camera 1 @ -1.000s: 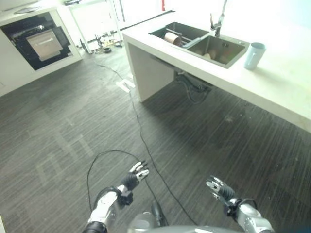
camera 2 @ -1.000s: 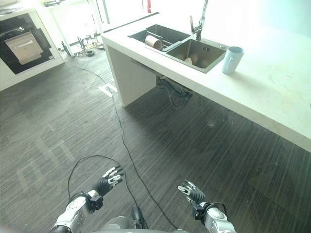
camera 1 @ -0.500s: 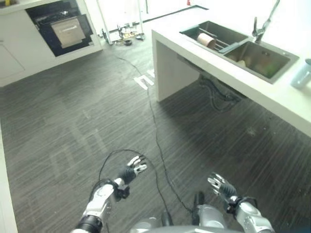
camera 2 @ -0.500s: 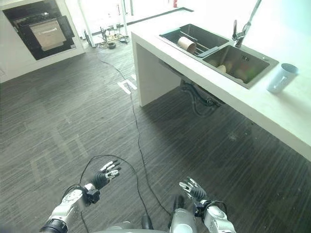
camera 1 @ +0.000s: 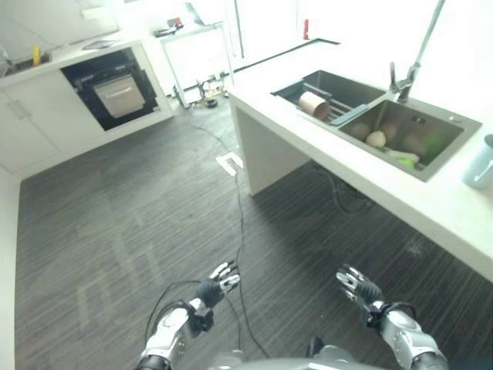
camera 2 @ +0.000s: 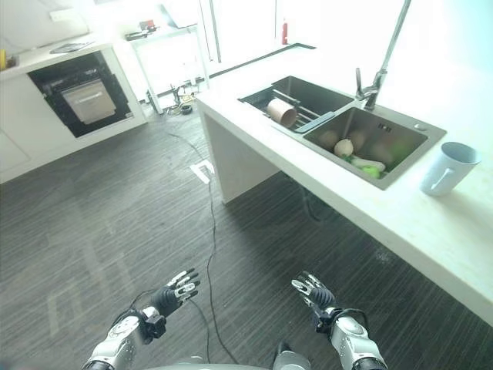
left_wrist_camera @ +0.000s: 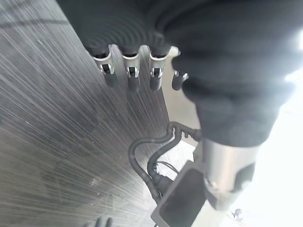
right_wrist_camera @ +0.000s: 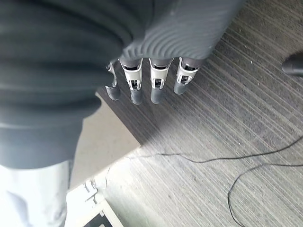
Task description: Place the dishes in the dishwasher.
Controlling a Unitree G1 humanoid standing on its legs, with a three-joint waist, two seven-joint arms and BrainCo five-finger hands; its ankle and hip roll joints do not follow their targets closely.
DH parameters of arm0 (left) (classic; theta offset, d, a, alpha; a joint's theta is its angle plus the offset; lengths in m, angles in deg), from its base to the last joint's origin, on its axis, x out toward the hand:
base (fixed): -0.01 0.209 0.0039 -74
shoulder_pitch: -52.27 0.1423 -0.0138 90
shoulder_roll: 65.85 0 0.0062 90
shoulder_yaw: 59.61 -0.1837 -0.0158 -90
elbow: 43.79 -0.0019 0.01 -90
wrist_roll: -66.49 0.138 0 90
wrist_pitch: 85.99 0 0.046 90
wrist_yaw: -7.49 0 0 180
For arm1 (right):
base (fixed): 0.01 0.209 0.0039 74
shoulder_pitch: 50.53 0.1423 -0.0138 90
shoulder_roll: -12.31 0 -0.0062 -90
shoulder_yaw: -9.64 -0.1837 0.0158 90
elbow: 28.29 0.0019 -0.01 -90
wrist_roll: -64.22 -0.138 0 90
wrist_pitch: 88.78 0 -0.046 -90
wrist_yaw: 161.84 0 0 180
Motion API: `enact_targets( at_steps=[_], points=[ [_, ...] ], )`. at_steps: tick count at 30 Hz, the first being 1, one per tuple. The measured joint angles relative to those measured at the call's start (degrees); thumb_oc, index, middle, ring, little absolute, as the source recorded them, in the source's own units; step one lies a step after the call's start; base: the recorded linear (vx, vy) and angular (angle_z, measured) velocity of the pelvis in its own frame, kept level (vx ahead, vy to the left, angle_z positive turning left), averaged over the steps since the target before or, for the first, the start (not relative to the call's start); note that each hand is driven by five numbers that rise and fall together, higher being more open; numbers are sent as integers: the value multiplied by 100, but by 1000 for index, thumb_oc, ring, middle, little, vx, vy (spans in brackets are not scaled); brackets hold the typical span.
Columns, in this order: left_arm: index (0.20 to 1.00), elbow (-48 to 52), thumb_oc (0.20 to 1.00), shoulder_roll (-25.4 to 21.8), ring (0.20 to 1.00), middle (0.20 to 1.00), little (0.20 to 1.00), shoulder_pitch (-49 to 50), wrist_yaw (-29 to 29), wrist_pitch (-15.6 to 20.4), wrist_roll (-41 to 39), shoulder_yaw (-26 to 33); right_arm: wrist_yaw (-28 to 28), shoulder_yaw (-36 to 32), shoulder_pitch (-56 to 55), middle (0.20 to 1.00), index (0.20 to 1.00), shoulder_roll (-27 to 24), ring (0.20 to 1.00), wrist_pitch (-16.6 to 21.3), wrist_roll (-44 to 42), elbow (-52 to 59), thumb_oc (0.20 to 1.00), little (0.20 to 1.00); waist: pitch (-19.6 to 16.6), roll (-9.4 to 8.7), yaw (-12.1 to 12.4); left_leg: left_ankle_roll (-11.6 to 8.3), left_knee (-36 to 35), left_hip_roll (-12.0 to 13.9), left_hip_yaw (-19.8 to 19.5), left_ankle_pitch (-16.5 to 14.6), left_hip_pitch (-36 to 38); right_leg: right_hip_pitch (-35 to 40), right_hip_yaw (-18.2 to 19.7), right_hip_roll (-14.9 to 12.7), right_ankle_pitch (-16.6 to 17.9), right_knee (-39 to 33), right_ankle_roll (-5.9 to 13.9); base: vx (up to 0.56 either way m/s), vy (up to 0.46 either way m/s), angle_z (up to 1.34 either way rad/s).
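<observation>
A brown cup [camera 1: 312,104] lies on its side on the rack in the sink's left basin. In the right basin [camera 2: 377,142] lie a beige round item [camera 1: 375,139] and something green [camera 1: 402,159]. A pale blue mug [camera 2: 447,167] stands on the white counter right of the sink. The dishwasher [camera 1: 115,89] is a dark opening in the white cabinets at the far left. My left hand [camera 1: 216,287] and right hand [camera 1: 356,289] hover low over the dark floor, fingers [left_wrist_camera: 130,71] straight and holding nothing. The right fingers [right_wrist_camera: 151,80] are straight too.
The white counter [camera 1: 293,146] runs from the middle to the right edge, with a tall tap [camera 1: 408,65] behind the sink. A flat white marking [camera 1: 229,162] lies on the floor by the counter's corner. Clutter sits under a white table [camera 1: 196,46] at the back.
The whole picture has shifted, so the camera moved: the sink, counter and dishwasher now sit lower. Both hands stay low, open and empty.
</observation>
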Motion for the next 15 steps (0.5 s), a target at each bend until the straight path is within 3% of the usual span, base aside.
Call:
enact_targets(
  at_steps=[1, 3, 5, 6, 7, 9, 12, 14, 15],
  points=[
    [1000, 16, 1000, -3, 1000, 1000, 1000, -27, 32, 0, 0, 2, -1, -26, -4, 1000, 1000, 5, 1000, 0, 0, -13, 1000, 1000, 12, -22, -7, 280, -112, -49, -30, -303, -281, 55, 8, 1, -29, -66, -30, 196, 84, -17],
    [1000, 24, 1000, -34, 1000, 1000, 1000, -11, 22, -3, 0, -2, -12, -9, -26, 1000, 1000, 62, 1000, -7, 37, -56, 1000, 1000, 8, -20, -44, 591, -1867, -57, 285, -574, -255, 295, -25, 120, 20, -253, 102, 258, 177, -16],
    [1000, 76, 1000, -74, 1000, 1000, 1000, -24, 9, -1, -2, -5, -5, 31, -84, 1000, 1000, 111, 1000, -9, 104, -37, 1000, 1000, 5, -6, -147, 624, -3799, -121, 614, -489, 125, 564, -44, 255, -96, -475, 294, 262, 186, 3],
    [1000, 141, 1000, -80, 1000, 1000, 1000, -26, 8, 1, -2, -25, 12, 36, -146, 1000, 1000, 129, 1000, -12, 115, -39, 1000, 1000, 5, 18, -148, 510, -4933, -152, 554, -242, 372, 717, -57, 376, -101, -642, 317, 260, 183, 5],
    [1000, 166, 1000, -80, 1000, 1000, 1000, -29, 8, 4, -3, -35, 13, 35, -174, 1000, 1000, 139, 1000, -16, 117, -41, 1000, 1000, 7, 36, -144, 469, -5385, -111, 490, -50, 444, 796, -68, 450, -100, -742, 320, 214, 165, 5],
    [1000, 163, 1000, -84, 1000, 1000, 1000, 25, 7, -4, -1, -163, 18, 24, -239, 1000, 1000, 140, 1000, 4, 116, -53, 1000, 1000, 27, 72, -58, 319, -5389, 303, 444, 287, 324, 962, -8, 528, -56, -857, 274, 246, 240, -11],
    [1000, 192, 1000, -81, 1000, 1000, 1000, 111, 21, -2, -1, -198, 18, 13, -273, 1000, 1000, 78, 1000, 21, 116, -46, 1000, 1000, 81, 72, 6, 247, -5389, 753, 396, 325, 278, 1015, 304, 345, -233, -722, 539, 302, 358, -45],
    [1000, 223, 1000, -77, 1000, 1000, 1000, 167, 52, -3, -1, -182, 14, 7, -280, 1000, 1000, -113, 1000, 20, 116, -20, 1000, 1000, 152, 245, -1, 352, -5350, 765, 419, 541, 587, 982, 590, 30, -578, -216, 983, 308, 471, -83],
    [1000, 236, 1000, -162, 1000, 1000, 1000, 145, 57, -6, -1, -110, 29, -4, -311, 1000, 1000, -82, 1000, 15, 115, -26, 1000, 1000, 194, 63, -62, 263, -5351, 494, 539, 634, 767, 977, 560, -300, -695, 51, 1140, 395, 529, -51]
  ],
)
